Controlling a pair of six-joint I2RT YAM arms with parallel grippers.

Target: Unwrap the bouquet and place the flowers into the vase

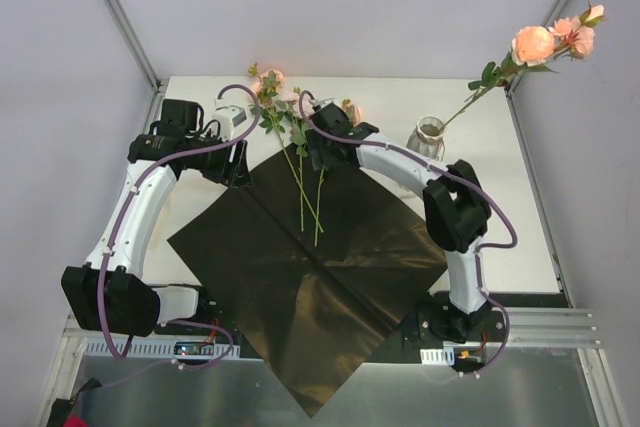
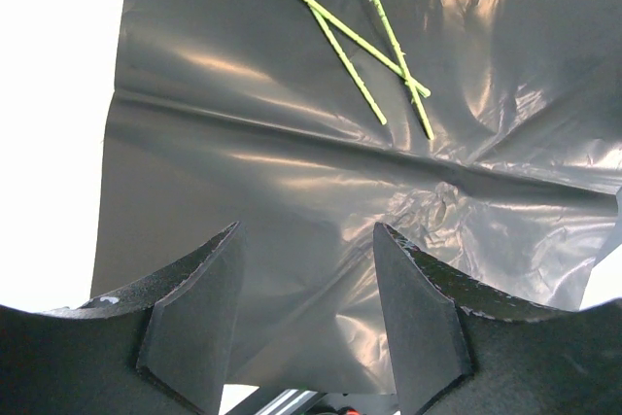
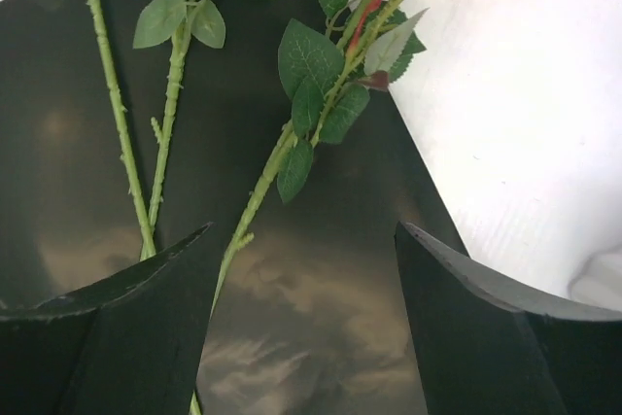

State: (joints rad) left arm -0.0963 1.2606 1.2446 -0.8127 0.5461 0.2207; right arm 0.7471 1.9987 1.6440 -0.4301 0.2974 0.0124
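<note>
"Looking from overhead, what lies on the counter (image 1: 400, 97)?"

"I see the black paper (image 1: 300, 277) spread flat as a diamond across the middle of the frame. Its lowest corner reaches past the counter's near edge. Three loose flowers (image 1: 300, 162) lie at upper centre, stems on the paper, blooms beyond its top corner."

"Where is the vase?"

"The vase (image 1: 428, 137) stands upright at upper right, off the paper. One rose (image 1: 533, 44) is in it, leaning towards the top right corner of the frame."

"And the end effectors?"

"My left end effector (image 1: 237, 162) is at the paper's upper left edge. In its wrist view the fingers stand apart with nothing between them, only paper below. My right end effector (image 1: 320, 147) is over the flowers at upper centre. Its fingers are wide apart. One leafy stem (image 3: 255, 196) runs between them, close beside the left-hand finger in the frame, not clamped."
</note>
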